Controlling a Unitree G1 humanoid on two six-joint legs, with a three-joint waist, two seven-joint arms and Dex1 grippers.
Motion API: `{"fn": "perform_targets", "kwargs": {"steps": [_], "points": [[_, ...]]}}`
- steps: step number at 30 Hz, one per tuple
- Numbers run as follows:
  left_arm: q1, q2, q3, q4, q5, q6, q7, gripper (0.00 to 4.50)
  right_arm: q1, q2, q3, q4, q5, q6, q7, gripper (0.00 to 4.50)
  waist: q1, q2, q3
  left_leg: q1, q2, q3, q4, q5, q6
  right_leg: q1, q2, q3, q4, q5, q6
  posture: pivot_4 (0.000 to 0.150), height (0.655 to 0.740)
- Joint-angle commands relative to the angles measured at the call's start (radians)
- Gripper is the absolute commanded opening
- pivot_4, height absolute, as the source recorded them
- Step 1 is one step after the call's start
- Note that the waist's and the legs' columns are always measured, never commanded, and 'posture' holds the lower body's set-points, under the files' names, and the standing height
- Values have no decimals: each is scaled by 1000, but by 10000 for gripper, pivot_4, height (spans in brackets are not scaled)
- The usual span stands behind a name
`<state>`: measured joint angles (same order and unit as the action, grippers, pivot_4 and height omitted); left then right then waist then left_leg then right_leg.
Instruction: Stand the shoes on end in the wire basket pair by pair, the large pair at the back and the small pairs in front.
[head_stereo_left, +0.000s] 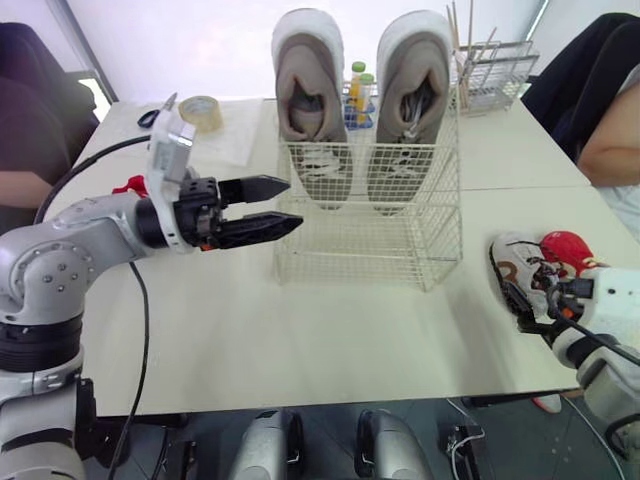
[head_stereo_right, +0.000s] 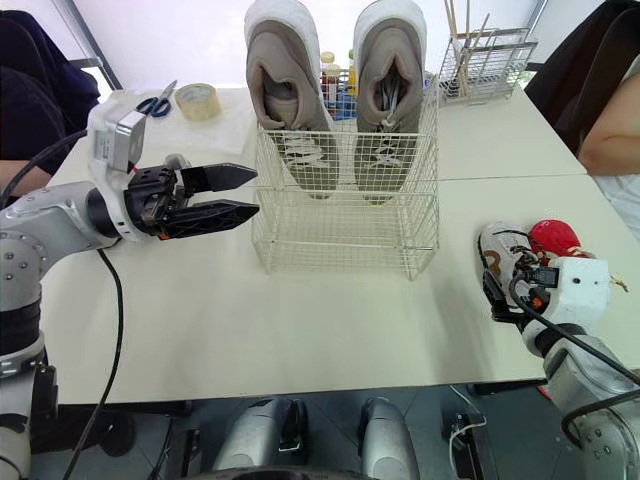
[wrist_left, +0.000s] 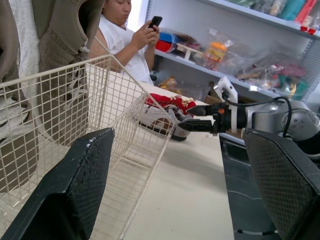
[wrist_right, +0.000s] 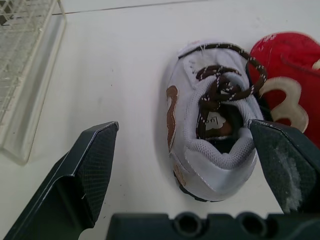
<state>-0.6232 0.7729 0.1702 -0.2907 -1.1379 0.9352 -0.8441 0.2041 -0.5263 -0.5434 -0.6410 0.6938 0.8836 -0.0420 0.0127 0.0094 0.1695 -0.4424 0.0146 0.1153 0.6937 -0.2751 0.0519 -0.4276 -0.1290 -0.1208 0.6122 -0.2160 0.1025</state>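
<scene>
Large pair (head_stereo_left: 312, 110) stands in the wire basket (head_stereo_left: 370, 250), both grippers spread
The two beige shoes stand on end at the back of the basket. The left gripper (head_stereo_left: 293, 203) hovers just beside the basket's left side, fingers apart and holding nothing. The right gripper (wrist_right: 182, 125) has its fingers wide apart around the heel of a small white shoe (wrist_right: 192, 165) (brown laces), lying on the table (head_stereo_left: 300, 340) just beside a red shoe (wrist_right: 285, 65)
</scene>
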Motion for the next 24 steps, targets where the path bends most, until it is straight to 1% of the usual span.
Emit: {"fn": "perform_targets", "kwargs": {"steps": [1, 18, 20, 21, 22, 24], "points": [[-15, -1, 8, -32, 2, 0, 5, 42155, -25, 18, 7, 19, -43, -30, 1, 45000, -1, 0, 0, 0, 0, 0, 0, 0, 0, 0, 0, 0, 0, 0, 0, 1500, 7400], [-22, -27, 5, -68, 38, -16, 53, 42155, -54, 61, 85, 153, -219, -85, 42, 45000, -2, 0, 0, 1, 0, 0, 0, 1, -1, 0, 1, 1, 1, 1, 2, 1500, 7400], [-28, -32, 5, -65, 46, -19, 57, 42627, -65, 68, 84, 157, -227, -94, 47, 39684, -2, 0, 0, 1, 0, 0, 0, 1, -1, 0, 1, 1, 1, 2, 3, 1500, 7400], [-31, -33, 4, -64, 53, -21, 56, 42627, -70, 70, 85, 158, -232, -97, 49, 35961, -2, 0, 0, 1, 0, 0, 0, 1, -2, 0, 1, 1, 1, 2, 3, 1500, 7400], [-34, -34, 2, -63, 57, -21, 55, 42627, -72, 72, 86, 159, -238, -99, 53, 31866, -2, 1, 0, 1, 0, 0, 0, 1, -2, 0, 1, 1, 1, 2, 3, 1500, 7400], [-40, -37, -1, -59, 64, -21, 53, 42627, -74, 67, 97, 159, -258, -116, 66, 21502, -2, 1, 0, 1, 0, 0, 0, 1, -2, 0, 1, 1, 1, 2, 3, 1500, 7400]]}}
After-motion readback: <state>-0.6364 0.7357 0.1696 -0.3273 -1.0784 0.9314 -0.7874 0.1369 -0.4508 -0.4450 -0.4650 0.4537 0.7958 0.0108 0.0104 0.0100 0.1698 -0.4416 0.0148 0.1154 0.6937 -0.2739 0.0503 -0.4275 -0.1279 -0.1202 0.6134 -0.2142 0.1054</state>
